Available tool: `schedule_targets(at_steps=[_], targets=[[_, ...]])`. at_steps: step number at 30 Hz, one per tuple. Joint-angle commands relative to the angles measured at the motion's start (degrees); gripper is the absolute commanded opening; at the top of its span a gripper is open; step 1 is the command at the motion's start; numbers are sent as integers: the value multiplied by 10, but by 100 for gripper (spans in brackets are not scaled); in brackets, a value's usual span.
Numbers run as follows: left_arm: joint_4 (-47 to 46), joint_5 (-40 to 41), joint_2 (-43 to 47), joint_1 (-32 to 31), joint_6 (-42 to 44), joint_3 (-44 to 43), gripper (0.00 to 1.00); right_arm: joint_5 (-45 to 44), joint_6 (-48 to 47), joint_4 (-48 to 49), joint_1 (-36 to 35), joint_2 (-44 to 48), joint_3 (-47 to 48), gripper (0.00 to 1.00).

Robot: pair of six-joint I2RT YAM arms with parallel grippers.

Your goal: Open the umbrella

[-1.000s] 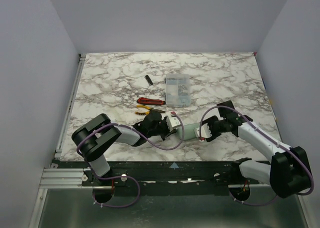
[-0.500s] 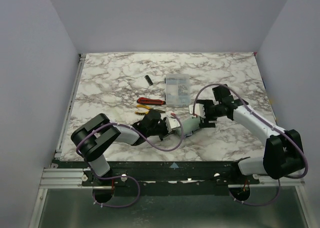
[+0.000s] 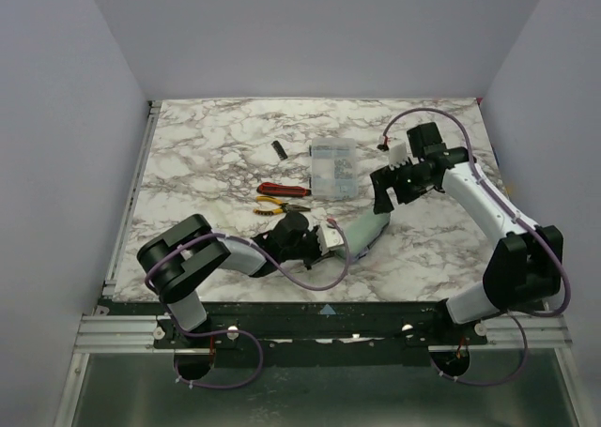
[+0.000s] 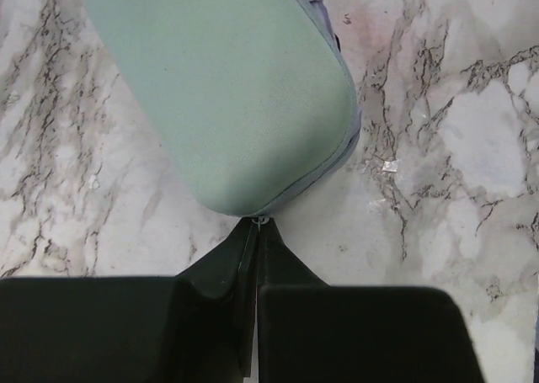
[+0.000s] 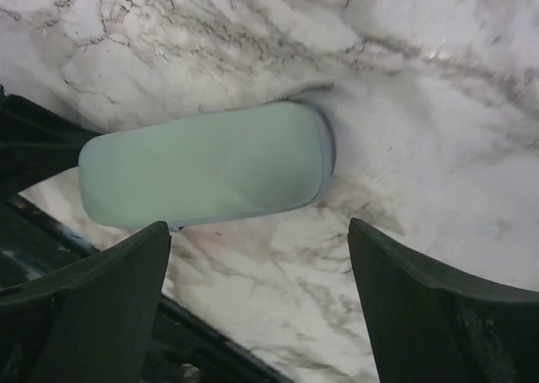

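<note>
Mint-green fabric fills my left wrist view: the umbrella [image 4: 244, 97] is zipped inside its tube case, lying flat on the marble-patterned worktop [image 3: 216, 136] between the two arms. Nearest me, the left end effector [image 4: 255, 236] is clenched, its black fingertips meeting on a tiny metallic zip tab [image 4: 263, 220] at the case's rounded near end (too small to be certain, but that is how I read it).

The case looks like soft, matte, lightly padded cloth with a lavender seam along its edge. I expect the whole bundle to be light and a little squashy, with the stiff folded shaft inside giving it its length. It would likely slide on this smooth stone if tugged from one end only, so I would brace the body across its narrow width near the far end while the zip is drawn. A pinch on loose cloth alone would probably just bunch it up.

Further out, the right end effector [image 5: 257, 231] hangs above the case with its fingers spread wide, grasping nothing and clear of the fabric.

Beyond that lie a yellow-handled tool [image 3: 272, 204], a red-handled tool [image 3: 282, 190], a clear plastic box [image 3: 334, 167] and a small black piece [image 3: 279, 148], all well apart from the umbrella.
</note>
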State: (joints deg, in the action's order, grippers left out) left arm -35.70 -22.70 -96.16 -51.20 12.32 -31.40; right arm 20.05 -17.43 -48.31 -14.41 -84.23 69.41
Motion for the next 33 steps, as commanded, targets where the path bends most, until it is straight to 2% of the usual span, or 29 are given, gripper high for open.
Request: schedule_targets(at_steps=[1, 10, 14, 16, 17, 24, 25, 33], targets=[[-23, 12, -15, -22, -14, -20, 0, 17, 231, -65, 10, -26, -9, 88], [-30, 11, -29, -45, -10, -40, 0, 110, 284, 37, 11, -63, -82, 87], [-34, 7, -33, -50, -6, -40, 0, 125, 283, 74, 11, -93, -92, 80], [-35, 3, -32, -51, -6, -39, 0, 131, 272, 82, 11, -105, -103, 69], [-34, 4, -30, -51, -7, -38, 0, 131, 267, 85, 11, -111, -105, 59], [-26, 30, -15, -36, -33, -18, 0, 86, 203, 69, 12, -135, -114, 4], [-26, 33, -12, -31, -40, -14, 0, 83, 201, 67, 13, -139, -112, 0], [-28, 32, -8, 19, -31, -1, 0, 129, 91, 23, 15, -161, -94, 0]])
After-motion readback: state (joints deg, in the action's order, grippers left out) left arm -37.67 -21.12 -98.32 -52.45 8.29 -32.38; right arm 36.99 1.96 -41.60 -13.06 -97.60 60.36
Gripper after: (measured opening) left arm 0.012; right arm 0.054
